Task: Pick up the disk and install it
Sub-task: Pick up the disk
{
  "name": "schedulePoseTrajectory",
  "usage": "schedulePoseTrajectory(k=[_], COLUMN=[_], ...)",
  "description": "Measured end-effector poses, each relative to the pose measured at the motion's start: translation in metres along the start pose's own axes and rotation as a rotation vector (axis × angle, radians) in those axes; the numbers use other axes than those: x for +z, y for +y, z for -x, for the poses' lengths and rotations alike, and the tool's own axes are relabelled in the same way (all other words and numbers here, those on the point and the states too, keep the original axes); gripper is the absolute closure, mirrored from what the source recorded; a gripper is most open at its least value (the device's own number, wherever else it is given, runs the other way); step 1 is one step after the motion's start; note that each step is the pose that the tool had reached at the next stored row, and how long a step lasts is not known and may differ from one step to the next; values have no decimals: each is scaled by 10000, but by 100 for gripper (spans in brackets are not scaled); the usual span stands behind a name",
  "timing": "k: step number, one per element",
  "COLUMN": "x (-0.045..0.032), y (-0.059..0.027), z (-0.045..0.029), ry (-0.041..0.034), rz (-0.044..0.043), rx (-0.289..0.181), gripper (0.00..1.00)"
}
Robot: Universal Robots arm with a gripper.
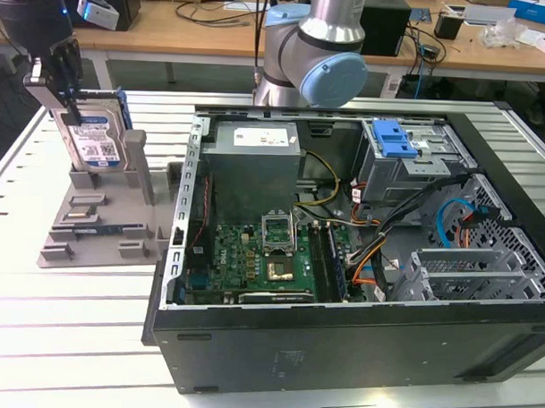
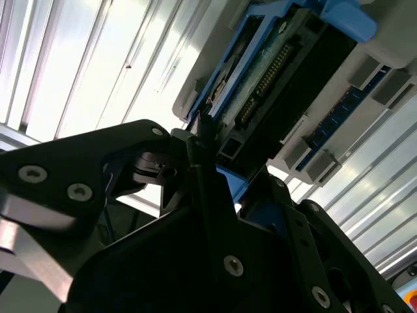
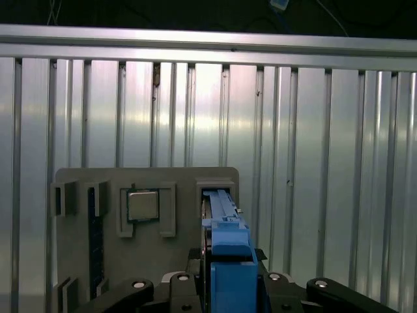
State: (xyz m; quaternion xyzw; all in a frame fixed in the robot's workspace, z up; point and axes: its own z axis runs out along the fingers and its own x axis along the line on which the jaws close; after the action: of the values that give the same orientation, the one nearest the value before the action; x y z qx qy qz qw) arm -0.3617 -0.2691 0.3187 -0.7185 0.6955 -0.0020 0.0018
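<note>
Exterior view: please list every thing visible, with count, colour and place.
silver hard disk in blue plastic carrier: one, silver-blue, upright in holder.
grey plastic holder: one, grey, exterior view's left.
open black metal computer case: one, black, table centre.
green circuit board: one, green, inside case.
grey metal box: one, grey, inside case.
blue plastic latch: one, blue, inside case.
slatted metal table: one, silver, under everything.
robot arm: one, silver-blue, behind case.
gripper: one, black, at disk's top.

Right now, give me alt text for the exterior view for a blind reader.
The gripper is at the top edge of the disk, which stands on edge in a grey holder on the exterior view's left. An open computer case lies beside it on the slatted metal table.
</note>
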Motion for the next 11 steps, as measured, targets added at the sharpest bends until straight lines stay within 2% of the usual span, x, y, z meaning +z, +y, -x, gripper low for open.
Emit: schedulePoseTrajectory(k=[4,9,11], x=[-53,-198,-228], y=[0,-2,-2], z=[2,7,7], ry=[0,0,0], rz=[0,0,0], rx=[0,0,0], gripper=[63,63,63])
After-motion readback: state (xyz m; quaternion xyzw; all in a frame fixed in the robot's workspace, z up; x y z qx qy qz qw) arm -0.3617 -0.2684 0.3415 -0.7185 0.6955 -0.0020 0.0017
